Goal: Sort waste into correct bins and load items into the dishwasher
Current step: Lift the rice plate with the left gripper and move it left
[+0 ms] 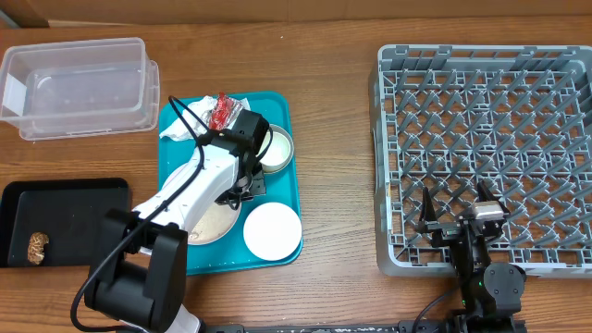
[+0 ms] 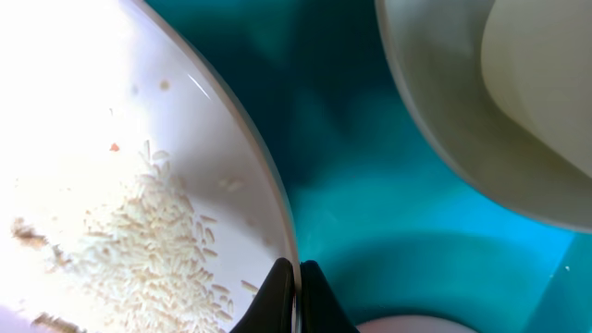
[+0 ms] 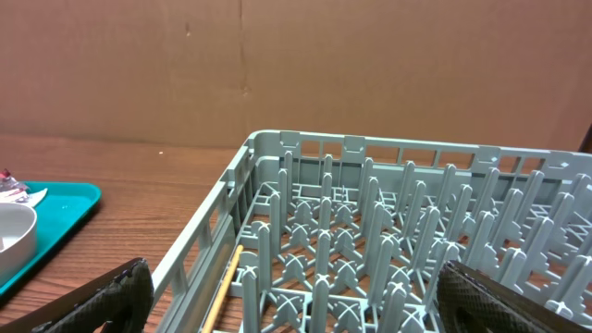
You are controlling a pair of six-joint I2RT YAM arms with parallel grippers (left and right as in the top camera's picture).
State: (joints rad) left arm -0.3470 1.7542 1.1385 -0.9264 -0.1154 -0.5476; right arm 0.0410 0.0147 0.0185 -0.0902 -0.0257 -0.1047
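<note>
The bench carries the grey dish rack on the right, well apart from the teal serving tray at centre, with a bare strip of wood between them. The clear tub stands at the far left. Nearer lies the black tray, with the brown food lump at its left end. From overhead the left arm hides much of the plate. Only its wrist camera shows the left hand pinched shut on the plate's rim, and rice crumbs scattered inside. The right hand hangs over the rack's near edge, its fingers spread wide and holding nothing. The right wrist view alone shows a thin yellowish stick lying among the pegs. On the teal tray the grey bowl sits just beside the plate. The small white bowl fills the near right corner. The napkin and red wrapper lie along the far edge.
</note>
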